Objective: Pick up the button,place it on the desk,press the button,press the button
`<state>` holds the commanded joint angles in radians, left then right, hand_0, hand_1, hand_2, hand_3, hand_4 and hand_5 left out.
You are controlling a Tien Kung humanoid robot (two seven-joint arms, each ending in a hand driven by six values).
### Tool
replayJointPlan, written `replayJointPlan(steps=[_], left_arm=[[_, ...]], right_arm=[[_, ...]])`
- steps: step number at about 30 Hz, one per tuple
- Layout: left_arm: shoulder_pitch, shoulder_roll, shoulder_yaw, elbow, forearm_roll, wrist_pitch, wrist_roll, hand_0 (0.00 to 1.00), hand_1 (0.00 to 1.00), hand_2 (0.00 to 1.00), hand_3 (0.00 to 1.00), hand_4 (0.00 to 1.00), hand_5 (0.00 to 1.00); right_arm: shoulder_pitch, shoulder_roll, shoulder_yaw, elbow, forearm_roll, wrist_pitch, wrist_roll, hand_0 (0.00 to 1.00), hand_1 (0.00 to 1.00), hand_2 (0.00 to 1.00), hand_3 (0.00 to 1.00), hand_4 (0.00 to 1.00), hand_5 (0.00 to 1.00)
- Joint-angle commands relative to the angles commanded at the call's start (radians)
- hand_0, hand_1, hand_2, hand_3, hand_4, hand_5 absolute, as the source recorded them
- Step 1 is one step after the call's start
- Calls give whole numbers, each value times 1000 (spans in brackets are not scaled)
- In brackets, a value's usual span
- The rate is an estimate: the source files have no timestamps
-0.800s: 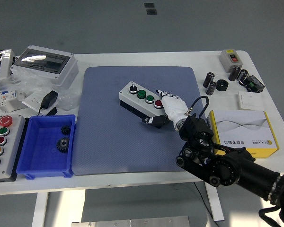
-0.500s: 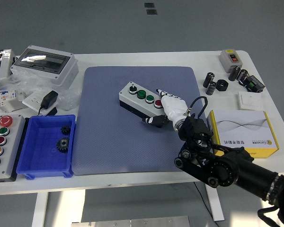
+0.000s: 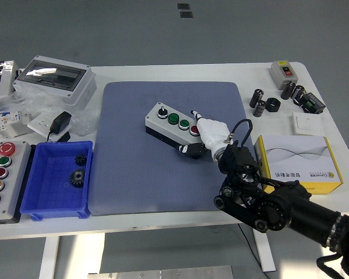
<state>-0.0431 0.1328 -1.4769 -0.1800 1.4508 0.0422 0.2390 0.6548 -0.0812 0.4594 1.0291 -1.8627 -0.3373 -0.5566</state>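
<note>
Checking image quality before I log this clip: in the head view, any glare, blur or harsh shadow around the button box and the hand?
Head view: lighting is even and soft, with only faint shadows; the button box and right hand look sharp, without motion blur; the only glare is on the clear lid of the enclosure at far left and on the floor below the table.

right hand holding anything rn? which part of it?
The right hand is on the right end of the button box, thumb at its near edge and fingers over the red-button end. The box lies on the blue mat.
</note>
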Motion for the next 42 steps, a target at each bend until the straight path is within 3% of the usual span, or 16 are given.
replayJointPlan(steps=[3, 4, 9, 10, 15, 16, 23, 27, 31, 33, 34, 39, 40, 42], left_arm=[[1, 0, 7, 0, -7, 0, -5, 627, 589, 526, 581, 617, 130], [1, 0, 10, 0, -10, 0, -7, 627, 588, 525, 581, 617, 130], [1, 1, 28, 0, -27, -1, -18, 627, 588, 525, 581, 617, 130], [1, 0, 30, 0, -30, -1, -19, 627, 589, 525, 581, 616, 130], [1, -1, 34, 0, -36, -1, -22, 627, 589, 525, 581, 616, 130], [2, -1, 32, 0, -36, 0, -21, 627, 590, 526, 582, 618, 130], [5, -2, 14, 0, -24, 1, -17, 627, 590, 526, 582, 619, 129], [2, -4, 7, 0, -15, 0, -20, 627, 590, 526, 582, 619, 129], [-3, -8, 1, 0, -7, -1, -21, 627, 591, 527, 583, 623, 137], [-2, -9, -9, 0, 3, -1, -18, 627, 591, 527, 583, 623, 137], [-2, -9, -14, 0, 9, -1, -16, 628, 594, 528, 585, 627, 140], [-1, -11, -30, 0, 28, -2, -9, 628, 594, 528, 585, 627, 140], [-2, -11, -31, 0, 29, -2, -10, 627, 594, 527, 584, 628, 143], [-4, -12, -29, 0, 28, -2, -11, 627, 594, 527, 584, 628, 143]], right_arm=[[0, -1, 0, 0, -15, 0, -3, 127, 345, 407, 838, 396, 151], [0, -1, 0, 0, -18, -1, -3, 101, 313, 390, 627, 250, 22], [1, -7, 9, 9, -36, -21, 3, 101, 313, 390, 627, 250, 22], [1, -8, 12, 12, -38, -28, 7, 87, 288, 384, 475, 110, 2], [-10, -38, 19, 55, 6, -60, 83, 87, 288, 384, 475, 110, 2], [-16, -52, 22, 74, 27, -58, 109, 81, 280, 358, 364, 62, 2], [-36, -181, 4, 223, 115, 16, 306, 74, 276, 360, 326, 47, 2], [-43, -268, -42, 312, 68, 55, 406, 74, 276, 360, 326, 47, 2], [-72, -329, -54, 337, 10, 52, 482, 76, 281, 370, 324, 59, 2], [-90, -344, -56, 331, -8, 42, 496, 76, 281, 370, 324, 59, 2], [-95, -348, -58, 328, -12, 36, 497, 131, 303, 367, 320, 84, 2], [-108, -343, -58, 309, -27, 19, 488, 131, 303, 367, 320, 84, 2], [-108, -341, -58, 305, -29, 18, 486, 279, 363, 359, 323, 120, 2], [-105, -339, -59, 301, -32, 20, 481, 279, 363, 359, 323, 120, 2]])
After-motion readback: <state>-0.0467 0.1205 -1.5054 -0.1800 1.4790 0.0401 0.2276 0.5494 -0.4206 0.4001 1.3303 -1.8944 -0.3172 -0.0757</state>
